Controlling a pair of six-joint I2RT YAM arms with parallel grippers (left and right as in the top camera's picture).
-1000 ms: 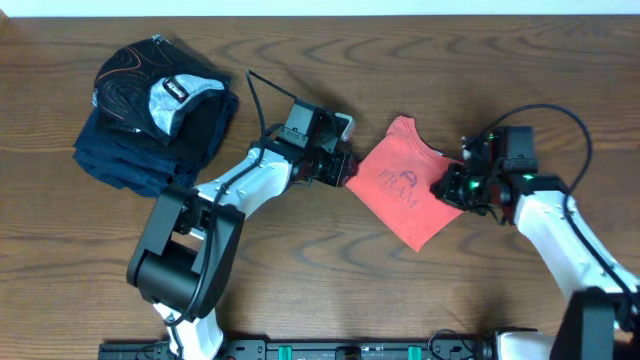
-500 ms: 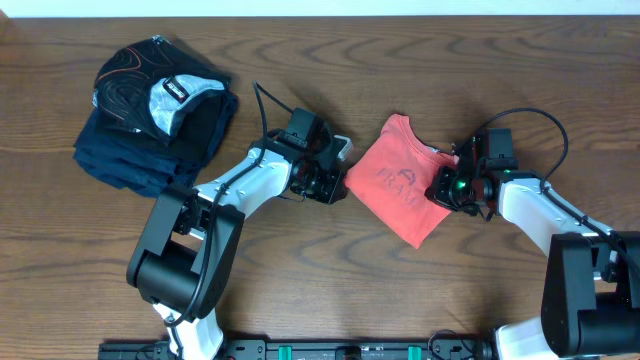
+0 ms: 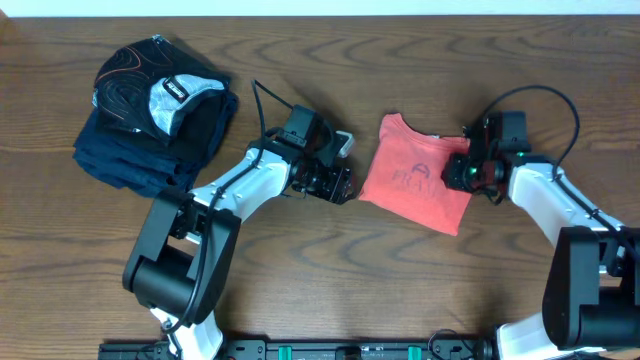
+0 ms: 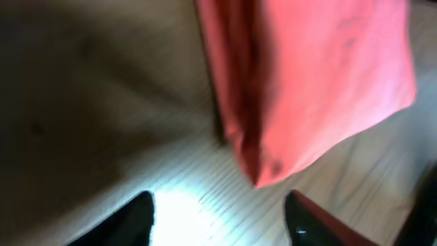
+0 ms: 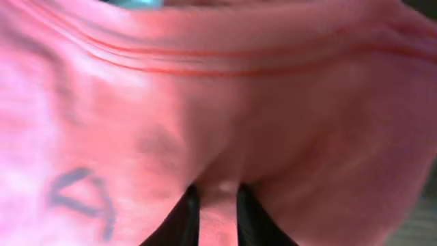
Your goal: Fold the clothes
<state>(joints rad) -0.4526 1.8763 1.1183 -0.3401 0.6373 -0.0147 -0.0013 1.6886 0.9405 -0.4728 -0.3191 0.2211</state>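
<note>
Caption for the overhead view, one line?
Right end effector slightly open over folded T-shirt; left end effector open beside it.

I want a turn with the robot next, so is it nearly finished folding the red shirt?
Nearly, it seems. Done: the red T-shirt lies folded into a small packet on the table. In hand: nothing; the right gripper is slightly open over its right edge, while the left gripper sits open beside it, holding nothing. Left: probably some more work on the shirt with both grippers.

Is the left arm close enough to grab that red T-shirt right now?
Probably yes: the left gripper is open beside the near edge of the red T-shirt, with only bare table between them.
</note>
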